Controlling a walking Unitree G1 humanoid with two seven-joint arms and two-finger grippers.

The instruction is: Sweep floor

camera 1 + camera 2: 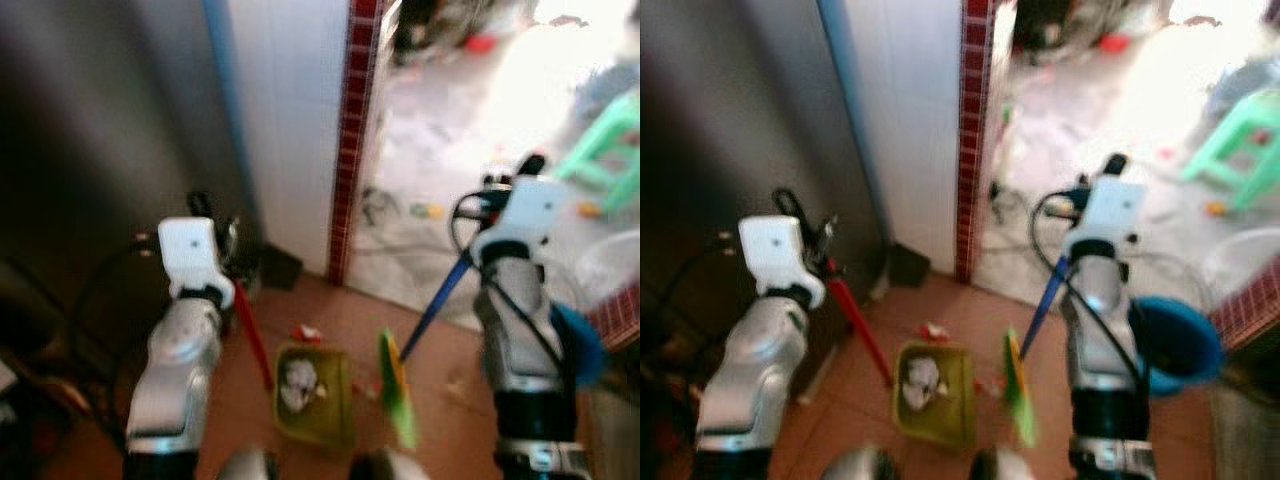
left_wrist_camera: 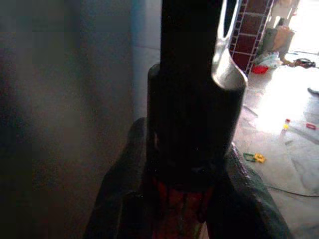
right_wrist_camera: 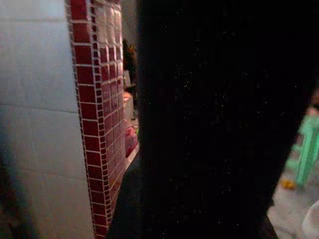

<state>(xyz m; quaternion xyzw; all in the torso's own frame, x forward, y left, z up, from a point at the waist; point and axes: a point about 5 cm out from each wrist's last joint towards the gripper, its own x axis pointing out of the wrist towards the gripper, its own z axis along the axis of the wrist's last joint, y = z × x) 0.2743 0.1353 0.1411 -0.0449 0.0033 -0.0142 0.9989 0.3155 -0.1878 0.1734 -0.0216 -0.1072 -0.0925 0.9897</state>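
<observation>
With the left gripper (image 1: 212, 262) clamping the red handle of the dustpan (image 1: 314, 392) and the right gripper (image 1: 498, 195) gripping the blue broom (image 1: 397, 385) handle, the robot should be flicking the near scraps (image 1: 307, 333) gently into the pan, keeping its lip flat against the floor (image 1: 440, 385).

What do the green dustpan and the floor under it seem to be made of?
The yellow-green rectangular dustpan looks like moulded plastic: one even bright colour and thin raised walls, though blur hides its finish. The reddish-brown floor looks like matte clay or ceramic tile; faint joint lines seem to cross it.
</observation>
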